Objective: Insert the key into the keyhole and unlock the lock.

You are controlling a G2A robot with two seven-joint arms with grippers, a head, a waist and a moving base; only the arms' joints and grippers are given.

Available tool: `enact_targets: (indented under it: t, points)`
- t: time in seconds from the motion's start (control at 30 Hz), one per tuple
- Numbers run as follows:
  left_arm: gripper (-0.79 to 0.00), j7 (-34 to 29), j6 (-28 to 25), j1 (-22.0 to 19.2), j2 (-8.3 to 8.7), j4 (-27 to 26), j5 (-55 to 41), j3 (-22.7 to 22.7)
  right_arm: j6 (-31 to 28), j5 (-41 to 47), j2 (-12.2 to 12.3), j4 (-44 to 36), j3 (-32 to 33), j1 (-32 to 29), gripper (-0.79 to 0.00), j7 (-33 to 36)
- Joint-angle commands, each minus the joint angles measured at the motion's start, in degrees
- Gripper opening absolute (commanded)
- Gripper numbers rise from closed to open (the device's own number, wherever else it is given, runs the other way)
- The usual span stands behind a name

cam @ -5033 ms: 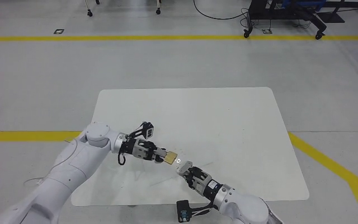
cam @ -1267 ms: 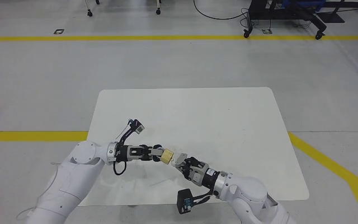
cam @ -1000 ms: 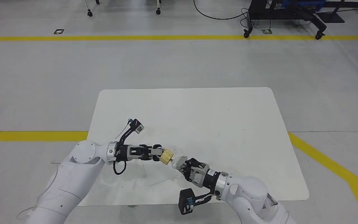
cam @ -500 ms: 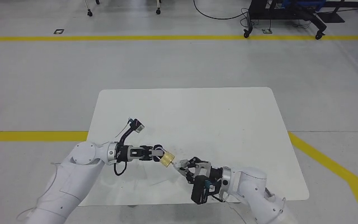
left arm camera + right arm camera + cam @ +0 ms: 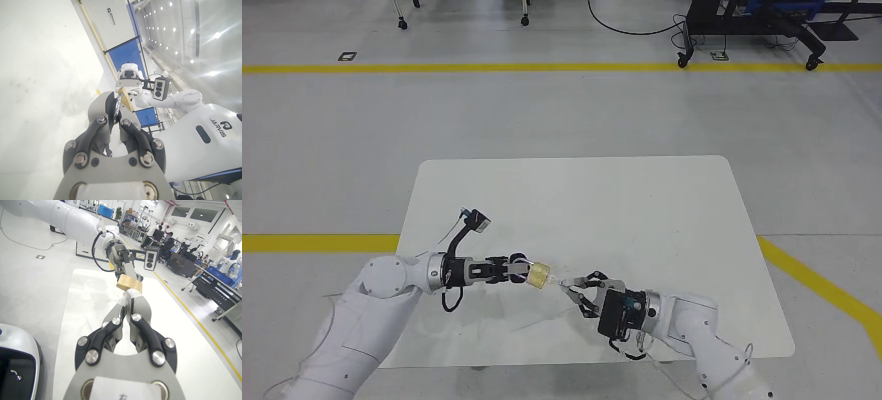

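A brass padlock [image 5: 538, 274] hangs above the white table's [image 5: 642, 210] front part, between the two arms. My left gripper [image 5: 522, 271] is shut on its steel shackle [image 5: 117, 103], and the brass body [image 5: 126, 101] sticks out past the fingertips. Facing it from the other side, my right gripper [image 5: 573, 286] is shut on the key [image 5: 126, 294]. The key's tip meets the underside of the padlock [image 5: 129, 282]; the blade itself is hidden.
Both arms hold their loads in the air over the table's front edge [image 5: 542, 360]. The tabletop behind them is bare white. A yellow floor line [image 5: 302, 242] runs past both sides of the table.
The right arm has rolled its wrist over and its gripper stays at the padlock's base. The left arm has drawn back slightly, keeping the padlock level with the key.
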Motion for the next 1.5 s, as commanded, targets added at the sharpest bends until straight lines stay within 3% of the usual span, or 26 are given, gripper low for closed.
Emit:
enact_targets:
  t: [0.0, 0.13, 0.3, 0.43, 0.57, 0.7, 0.9, 0.93, 1.0, 1.03, 1.17, 1.27, 1.37, 1.47]
  points:
    - [-0.785, 0.37, 0.5, 0.01, 0.03, 0.01, 0.92, 0.06, 0.3, 1.55, 0.07, 0.28, 0.67, -0.18, 0.0, -1.06]
    - [-0.785, 1.29, 2.11, -0.37, -0.01, 0.34, 3.19, 0.67, 3.26, 0.01, 0.44, -1.53, 2.43, -1.51, 0.0, -3.21]
    - [-0.785, 4.11, 3.63, -0.61, -0.17, 0.32, 6.82, 1.6, 9.19, -9.63, 1.27, -7.2, 4.28, -5.29, 0.0, -2.12]
    - [-0.785, 5.37, 9.11, -1.21, -0.41, 0.52, 7.77, 2.74, 13.96, -18.61, 1.81, -11.88, 4.57, -8.33, 0.0, 0.03]
    - [-0.785, 6.54, 17.12, -2.34, -1.02, 1.02, 7.28, 4.74, 16.52, -21.08, 1.96, -13.79, 4.7, -10.03, 0.0, 0.73]
    - [-0.785, 10.03, 22.48, -4.81, -2.22, 2.97, 11.47, 8.78, 16.52, -21.08, 1.96, -13.79, 4.7, -10.03, 0.0, 0.73]
    - [-0.785, 14.92, 25.42, -9.92, -5.56, 8.67, 17.86, 17.33, 16.52, -21.08, 1.96, -13.79, 4.7, -10.03, 0.0, 0.73]
    - [-0.665, 15.55, 26.08, -10.89, -6.24, 9.86, 18.65, 18.74, 16.52, -21.08, 1.96, -13.79, 4.7, -10.03, 0.0, 0.73]
    - [-0.262, 16.54, 27.67, -12.55, -7.58, 12.66, 19.2, 21.04, 16.52, -21.08, 1.96, -13.79, 4.7, -10.03, 0.0, 0.73]
    - [0.0, 16.93, 28.19, -13.37, -8.19, 13.88, 19.39, 21.94, 16.52, -21.08, 1.96, -13.79, 4.7, -10.03, 0.0, 0.73]
    - [0.0, 16.65, 27.72, -15.6, -9.62, 16.96, 17.71, 22.79, 16.52, -21.08, 1.96, -13.79, 4.7, -10.03, 0.0, 0.73]
    - [0.0, 16.14, 26.98, -16.2, -9.19, 16.93, 16.5, 20.64, 16.52, -21.08, 1.96, -13.79, 4.7, -10.03, 0.0, 0.73]
    - [0.0, 17.76, 22.4, -14.85, -7.22, 13.26, 19.64, 16.66, 16.52, -21.08, 1.96, -13.79, 4.7, -10.03, 0.0, 0.73]
    - [0.0, 22.57, 16.44, -10.1, -4.12, 6.32, 24.18, 9.61, 16.52, -21.08, 1.96, -13.79, 4.7, -10.03, 0.0, 0.73]
